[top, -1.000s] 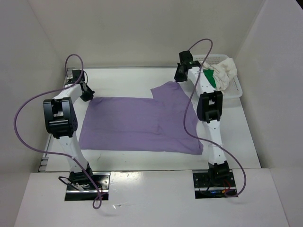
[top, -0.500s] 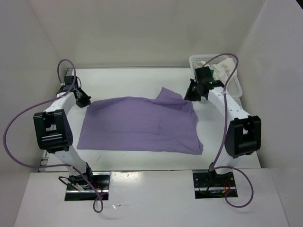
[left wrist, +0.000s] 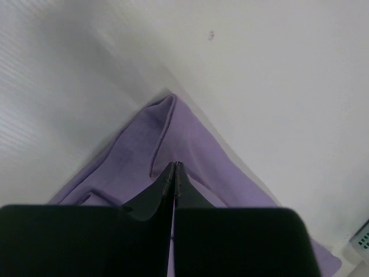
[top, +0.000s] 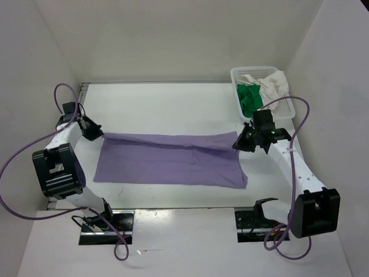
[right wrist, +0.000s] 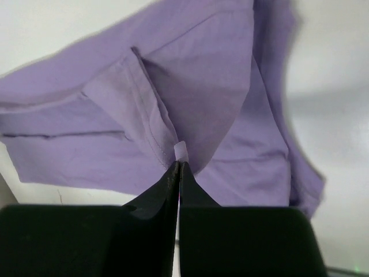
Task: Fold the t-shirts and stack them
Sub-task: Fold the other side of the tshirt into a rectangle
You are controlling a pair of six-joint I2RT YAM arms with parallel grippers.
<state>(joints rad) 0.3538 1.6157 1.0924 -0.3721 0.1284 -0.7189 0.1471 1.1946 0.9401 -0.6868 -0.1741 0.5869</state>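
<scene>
The lavender t-shirt (top: 173,164) lies spread wide across the middle of the table, its far edge pulled into a straight fold line. My left gripper (top: 98,134) is shut on the shirt's far left corner; in the left wrist view its tips (left wrist: 174,165) sit pressed together over purple cloth (left wrist: 190,144). At the far right corner my right gripper (top: 237,144) is also shut on the shirt, and a small tab of cloth sticks out past its tips (right wrist: 179,163) above the hanging purple fabric (right wrist: 202,86). The green t-shirt (top: 249,98) and the creamy white t-shirt (top: 275,83) are bunched in the basket.
A white mesh basket (top: 253,70) stands at the back right corner, just behind the right arm. White walls close in the table at the back and on both sides. Purple cables loop out from both arms.
Both grippers have come toward the near side, drawing the shirt's far edge and raised right sleeve down over the body. The right arm has swung out to the right, uncovering the basket.
</scene>
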